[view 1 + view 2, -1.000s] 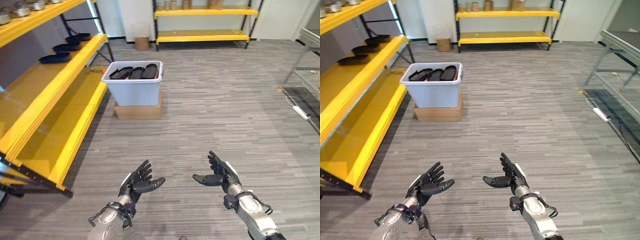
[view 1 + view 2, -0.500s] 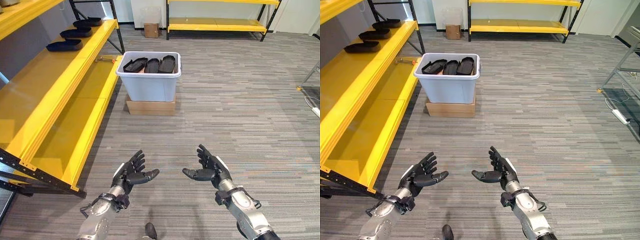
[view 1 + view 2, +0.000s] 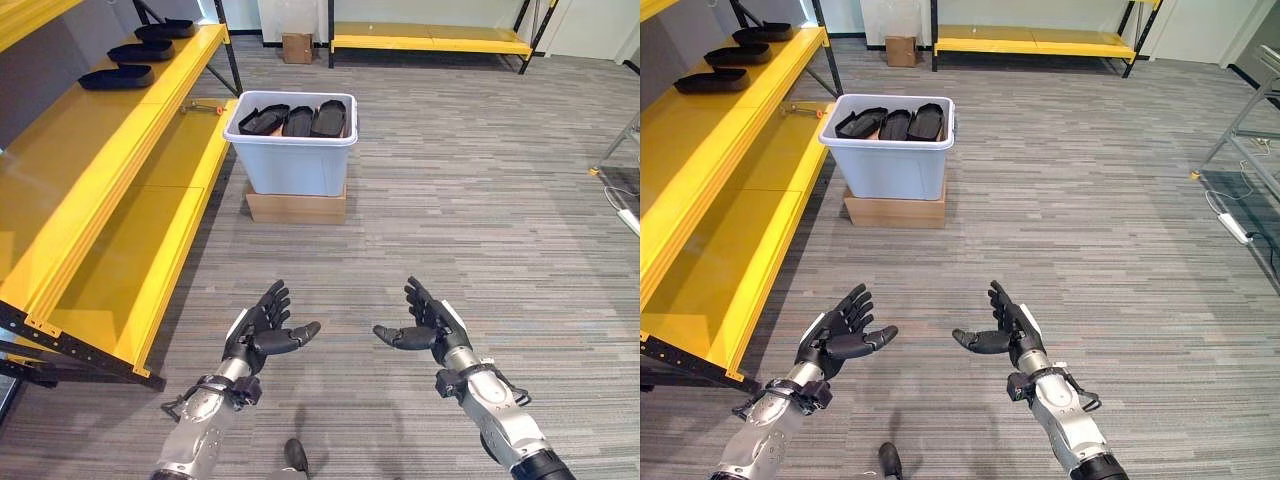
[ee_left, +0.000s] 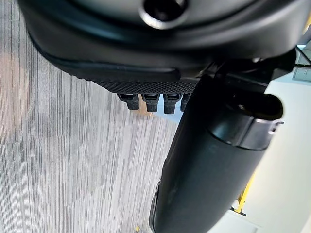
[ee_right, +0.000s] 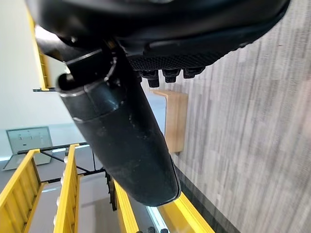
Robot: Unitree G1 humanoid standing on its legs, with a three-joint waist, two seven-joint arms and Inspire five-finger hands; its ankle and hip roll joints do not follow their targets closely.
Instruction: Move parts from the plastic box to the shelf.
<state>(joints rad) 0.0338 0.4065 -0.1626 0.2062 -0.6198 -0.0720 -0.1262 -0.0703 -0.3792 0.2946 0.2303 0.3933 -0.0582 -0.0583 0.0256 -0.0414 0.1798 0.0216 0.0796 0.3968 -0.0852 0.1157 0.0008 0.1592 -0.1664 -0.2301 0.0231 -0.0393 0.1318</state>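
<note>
A pale plastic box [image 3: 292, 165] stands on a flat cardboard box [image 3: 296, 207] on the floor ahead, beside the yellow shelf [image 3: 110, 170]. Three black oblong parts [image 3: 297, 120] lie in it side by side. More black parts [image 3: 118, 76] rest further back on the shelf's upper level. My left hand [image 3: 262, 331] and right hand [image 3: 428, 326] hover low in front of me, palms turned toward each other, fingers straight, holding nothing. Both are well short of the box. The left hand [image 4: 209, 160] and right hand [image 5: 121, 126] each show close up in their wrist views.
Grey striped carpet lies between me and the box. A second yellow rack [image 3: 430, 38] stands against the far wall with a small cardboard box [image 3: 296, 47] beside it. A metal frame [image 3: 1252, 110] and a white power strip [image 3: 1234, 229] are at the right.
The camera has shifted, so the box and shelf sit slightly differently in view. Both hands stay open and empty in about the same pose.
</note>
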